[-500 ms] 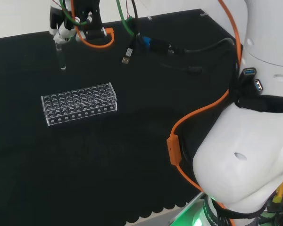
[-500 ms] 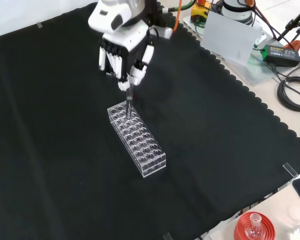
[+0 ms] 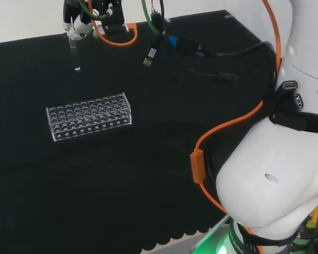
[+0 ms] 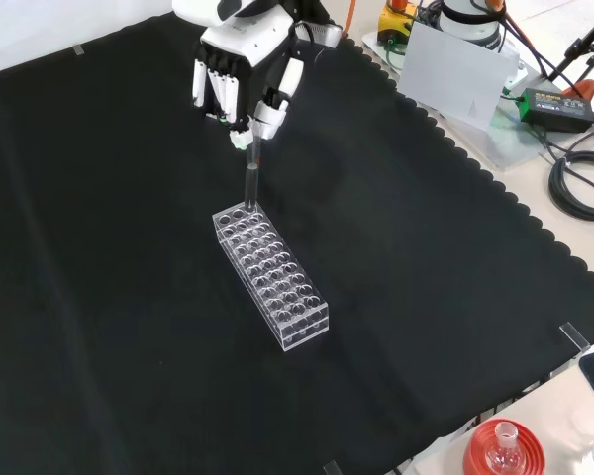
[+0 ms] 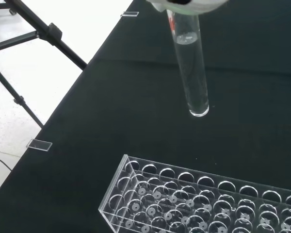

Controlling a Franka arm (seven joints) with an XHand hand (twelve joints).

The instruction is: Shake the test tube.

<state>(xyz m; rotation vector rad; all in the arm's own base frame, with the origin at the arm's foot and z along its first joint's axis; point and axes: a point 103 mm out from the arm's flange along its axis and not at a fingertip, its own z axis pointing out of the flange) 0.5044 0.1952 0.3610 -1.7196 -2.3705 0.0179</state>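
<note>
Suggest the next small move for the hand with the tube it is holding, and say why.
Probably start a short side-to-side shake in place. The hand is pinching the test tube by its top, the tube hangs about upright, and the wrist view shows its bottom end clear above the clear plastic rack. The tube holds clear liquid, so small swings seem safer than wide ones.

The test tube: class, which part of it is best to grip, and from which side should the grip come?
Grip the test tube at its upper end, from above, as the hand does now. It hangs upright, and its liquid fills most of the length, so a top pinch leaves that length free over the rack.
</note>
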